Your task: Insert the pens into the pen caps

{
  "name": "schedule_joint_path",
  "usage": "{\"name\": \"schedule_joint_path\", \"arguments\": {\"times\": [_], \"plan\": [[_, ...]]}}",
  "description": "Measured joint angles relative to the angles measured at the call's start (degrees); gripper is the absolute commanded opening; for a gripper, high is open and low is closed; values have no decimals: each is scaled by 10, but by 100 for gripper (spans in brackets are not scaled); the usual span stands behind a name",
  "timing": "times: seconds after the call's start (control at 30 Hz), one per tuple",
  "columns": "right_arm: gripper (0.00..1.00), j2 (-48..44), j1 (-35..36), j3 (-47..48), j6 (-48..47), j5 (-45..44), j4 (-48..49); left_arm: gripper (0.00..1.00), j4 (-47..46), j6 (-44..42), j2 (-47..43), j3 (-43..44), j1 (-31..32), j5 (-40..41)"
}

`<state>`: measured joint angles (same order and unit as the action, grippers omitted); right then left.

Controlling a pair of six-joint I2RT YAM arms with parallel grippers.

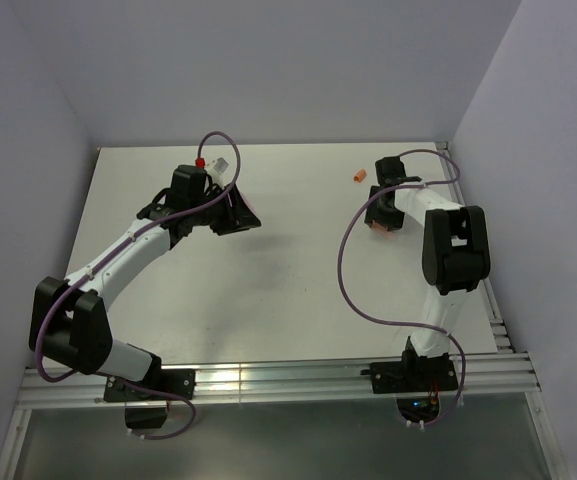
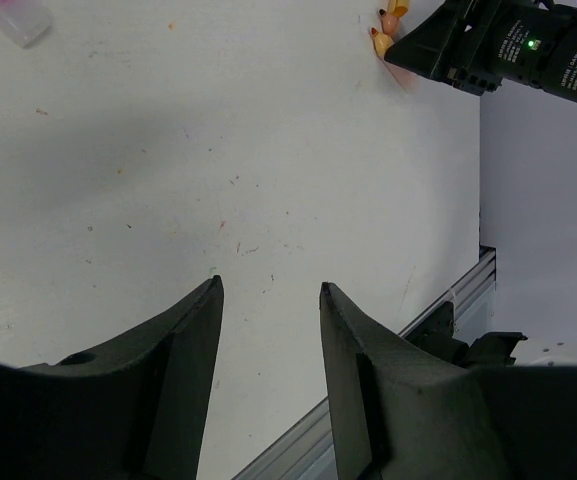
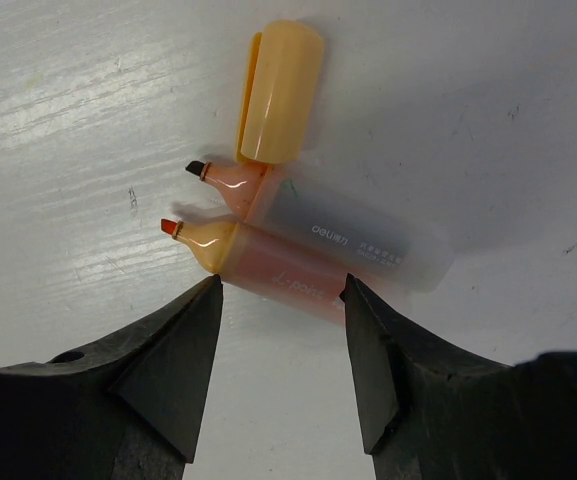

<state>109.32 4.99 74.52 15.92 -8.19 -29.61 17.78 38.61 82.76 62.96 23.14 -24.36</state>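
the step in hand, as i judge it, is picking up one pen so it can go into the orange cap (image 3: 280,90). the right tool (image 3: 281,290) hangs just on the near side of that cap, jaws spread and pinching nothing, lined up over the peach pen (image 3: 268,265). that pen lies flat on the surface (image 3: 78,120), uncapped, its orange tip pointing the same way as its neighbour's. the neighbour, a whitish pen (image 3: 368,245) with a dark tip, lies between the peach pen and the cap, touching both.

to do this well, the jaws should come down on the peach pen's body and not its tip, leaving the tip end free. because the two pens touch, the far jaw has little room; a careless close could catch both pens or knock the cap away. a slow, square close looks safest.

the left tool (image 2: 268,285) is well apart from the orange cap, jaws apart with nothing between them, over bare surface. what looks like a pale pink pen (image 2: 13,20) lies farther still from the cap, blurred.

no box, tray or cup shows. the only hollow thing is the orange cap; it lies on its side with no pen in it.
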Motion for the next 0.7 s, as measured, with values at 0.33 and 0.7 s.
{"name": "schedule_joint_path", "arguments": {"times": [0.33,0.7], "plan": [[61,-8,0,-10,-13,1,9,49,0,0,0,0,1,0],[61,-15,0,-19,-24,1,17,49,0,0,0,0,3,0]]}}
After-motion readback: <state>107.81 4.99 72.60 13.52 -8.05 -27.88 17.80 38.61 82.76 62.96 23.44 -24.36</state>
